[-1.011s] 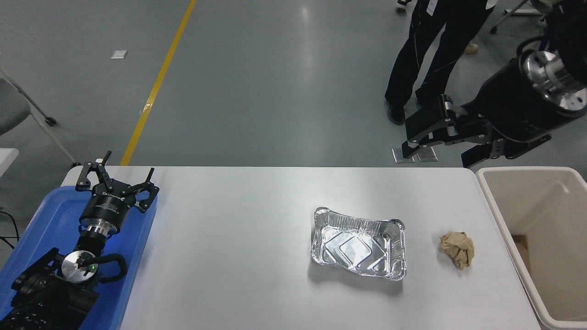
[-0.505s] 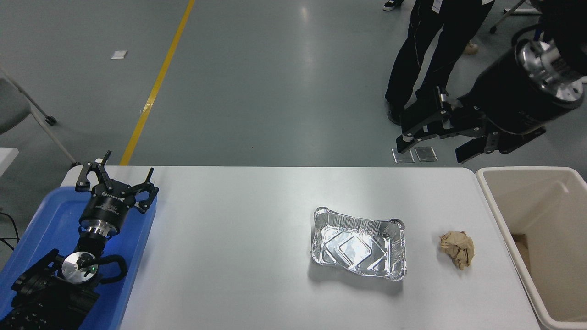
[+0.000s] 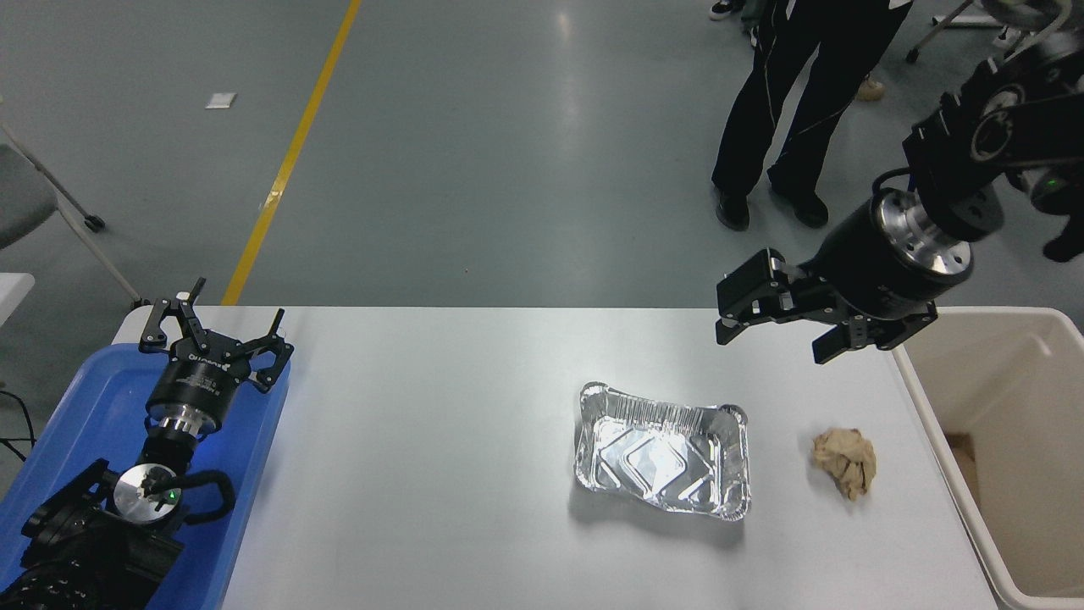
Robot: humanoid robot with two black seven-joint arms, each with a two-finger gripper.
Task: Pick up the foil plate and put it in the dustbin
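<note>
The foil plate (image 3: 662, 459), a shiny silver rectangular tray with ribbed walls, lies flat on the white table (image 3: 440, 440), right of centre. The beige dustbin (image 3: 1008, 440) stands against the table's right end. My right gripper (image 3: 772, 334) is open and empty, hanging in the air above the table's far right part, beyond and to the right of the plate, apart from it. My left gripper (image 3: 216, 326) is open and parked at the lower left over a blue tray.
A crumpled brown paper ball (image 3: 845, 462) lies between the plate and the dustbin. A shallow blue tray (image 3: 59, 424) sits at the table's left end. A person's legs (image 3: 788, 127) stand on the floor beyond the far edge.
My right arm has swung down and to the left, bringing the open gripper from beyond the table's far edge to above its far right part. The plate, the ball and the left arm have not moved.
</note>
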